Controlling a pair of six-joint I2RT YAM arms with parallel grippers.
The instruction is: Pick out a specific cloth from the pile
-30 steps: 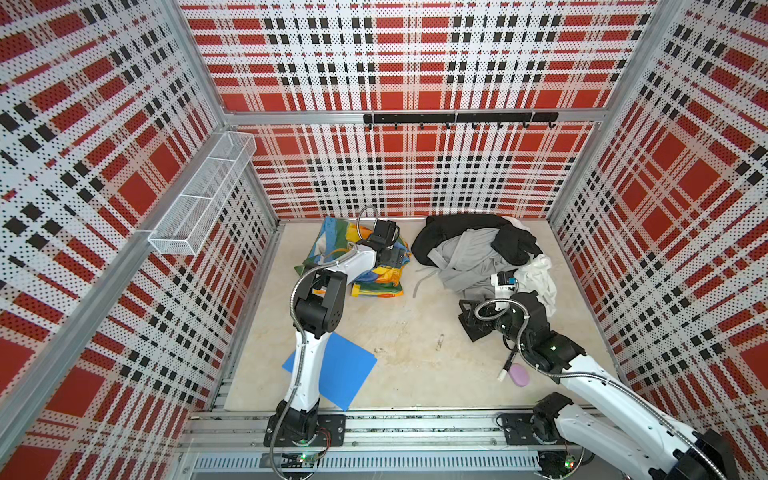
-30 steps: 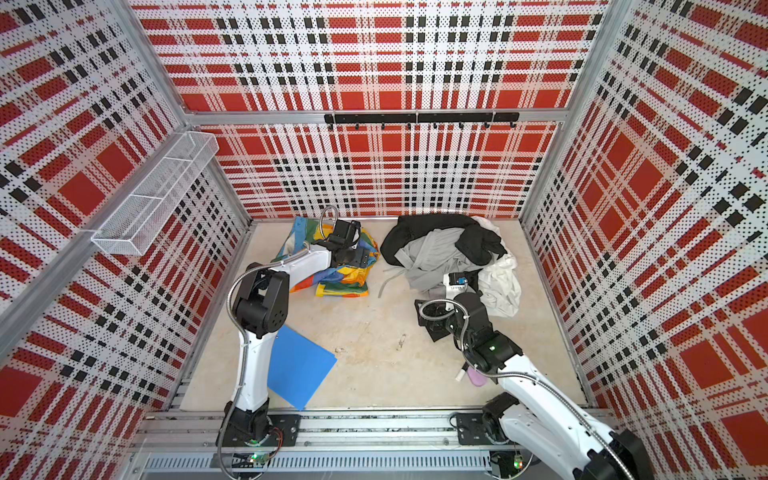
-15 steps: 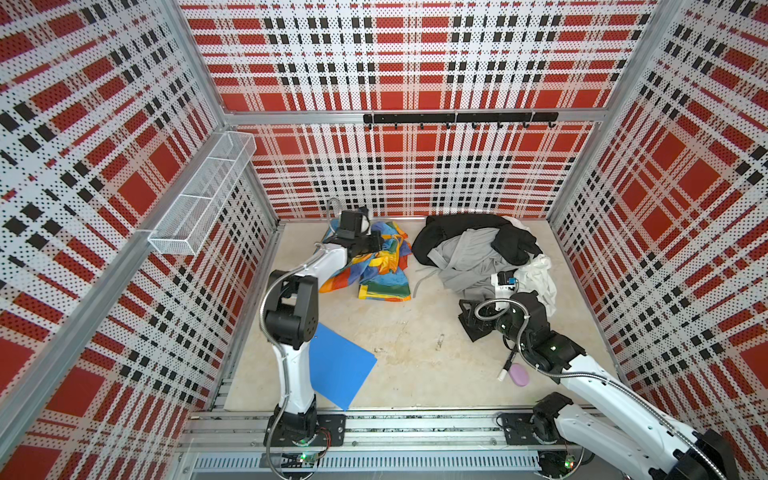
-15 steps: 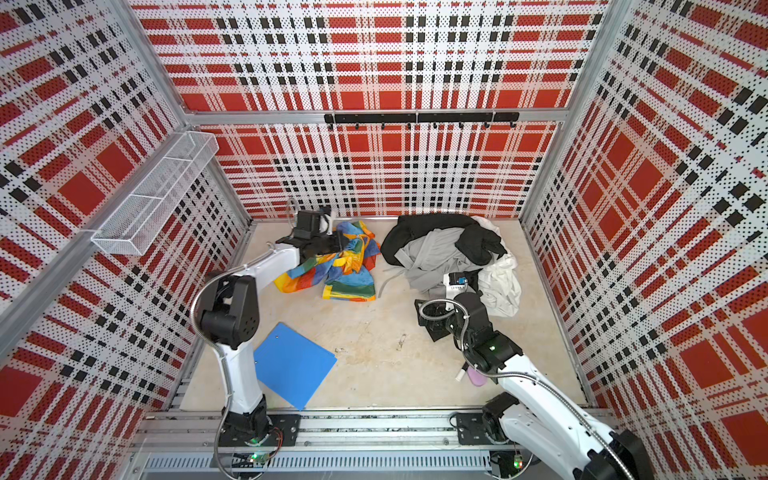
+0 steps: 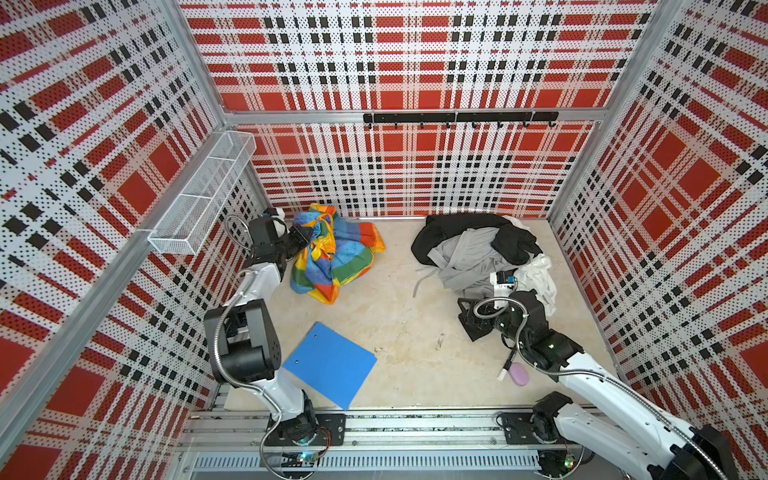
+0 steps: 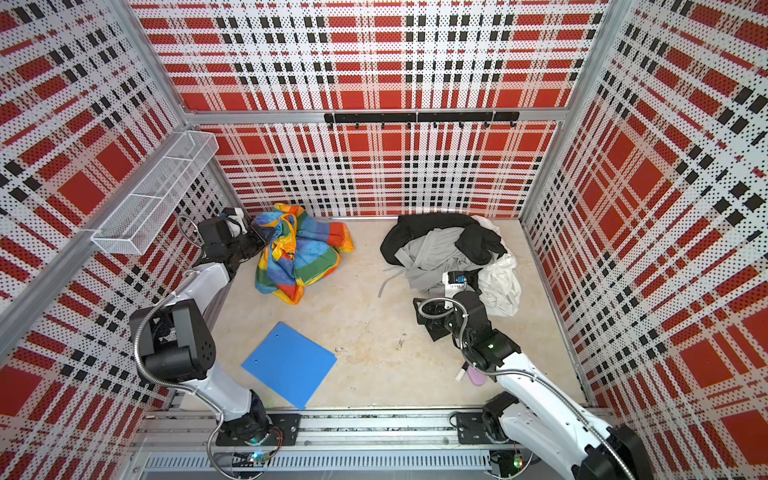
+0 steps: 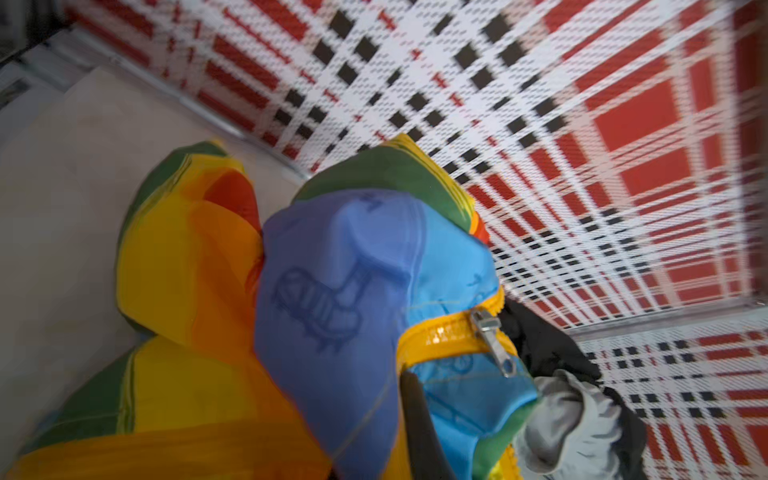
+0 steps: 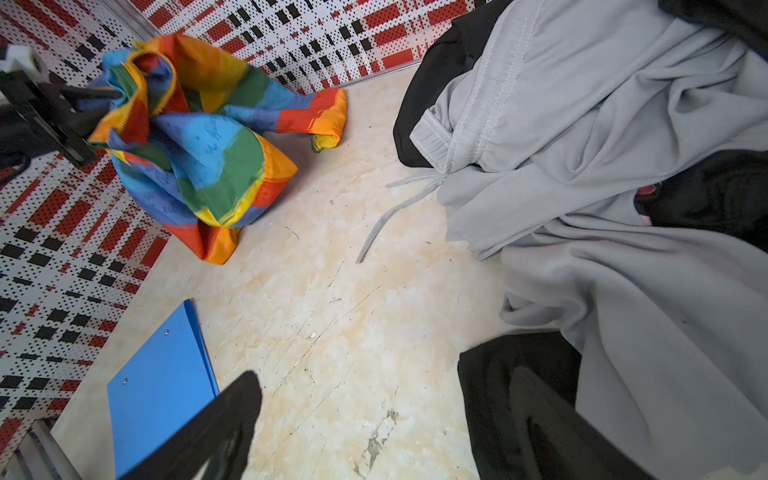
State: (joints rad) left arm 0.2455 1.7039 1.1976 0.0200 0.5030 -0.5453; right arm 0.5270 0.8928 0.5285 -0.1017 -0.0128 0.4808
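Rainbow cloth (image 5: 332, 257) sits at about 11 o'clock on the pale floor in both top views, well apart from the pile (image 5: 478, 253) of black, grey and white clothes at 1 o'clock. It is bunched, with its long axis running roughly from 12 to 6 o'clock, an orange and yellow corner pointing to 6 and an orange-tipped sleeve reaching toward 3. The left gripper (image 5: 301, 239) meets its upper edge from 9 o'clock, jaws closed on a fold. The right gripper (image 5: 471, 320) hovers well above the table at 3 o'clock, just beside the grey garment's edge. A blue folder (image 5: 328, 365) lies flat at 7 o'clock. In the left wrist view the rainbow cloth (image 7: 332, 291) fills the foreground, blue and orange panels bulging, with a yellow zip and its metal zipper pull (image 7: 494, 345) close to the lens; the fabric hides most of the jaws. In the right wrist view the cloth (image 8: 195, 149) hangs tent-like from the left gripper's pinch down to the floor, while the right gripper's own dark fingers (image 8: 208, 436) stand wide apart with bare floor and the edge of a black cloth between them, one close beside the grey garment (image 8: 623, 208).
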